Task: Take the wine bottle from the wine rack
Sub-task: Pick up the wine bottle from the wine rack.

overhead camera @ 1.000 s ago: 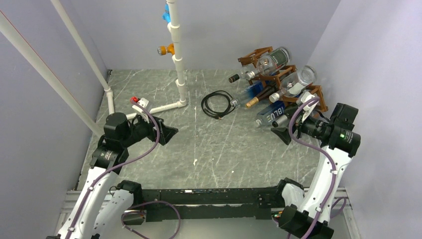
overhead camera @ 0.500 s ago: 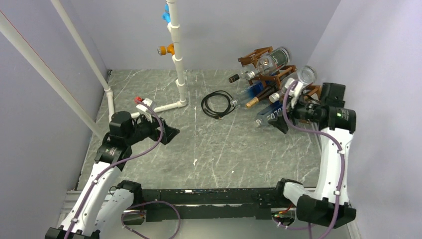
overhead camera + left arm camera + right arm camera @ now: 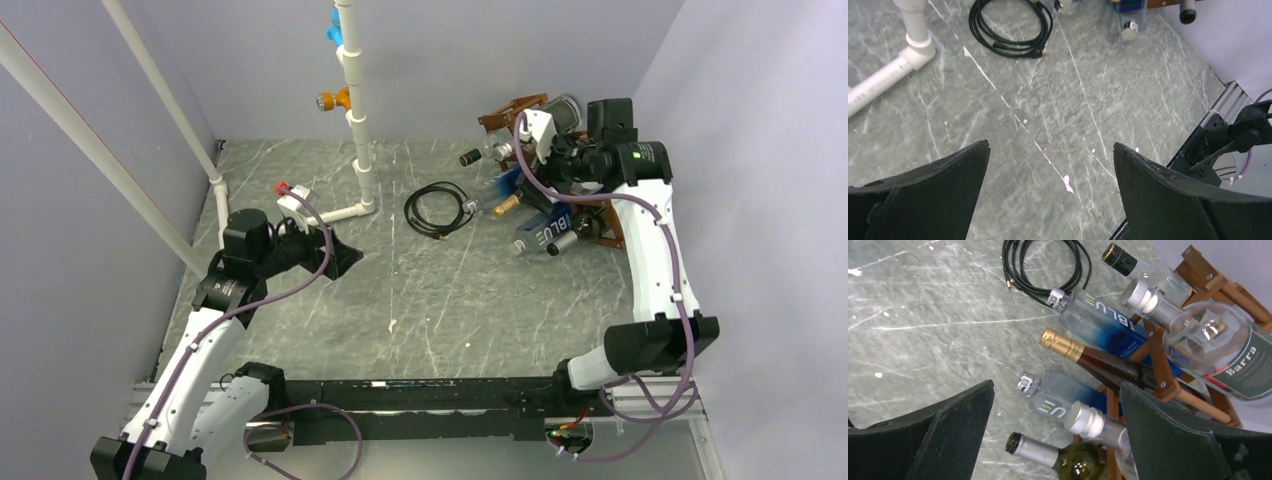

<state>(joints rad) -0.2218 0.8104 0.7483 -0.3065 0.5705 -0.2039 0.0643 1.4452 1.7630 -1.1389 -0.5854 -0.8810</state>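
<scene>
Rack (image 3: 513,108): reddish-brown wood, diamond cells, table's 2 o'clock corner. Bottle (image 3: 506,205): amber, gold foil cap, lying in rack, neck out toward 8 o'clock.

Seen from my right wrist camera: at 2 o'clock, the wine rack (image 3: 1159,360) is reddish-brown wood with a smooth satin finish. Its bottles are glossy glass: an amber wine bottle (image 3: 1113,362) with a gold foil neck, a clear bottle (image 3: 1198,335) with a ribbed metal cap, and a blue-tinted bottle (image 3: 1100,320). At 12 o'clock lies a black, rubbery cable (image 3: 1043,275). The grey veined tabletop (image 3: 923,330) looks smooth, with a faint sheen. The fingers (image 3: 933,437) of my right gripper (image 3: 1055,385) are matt black plastic.
</scene>
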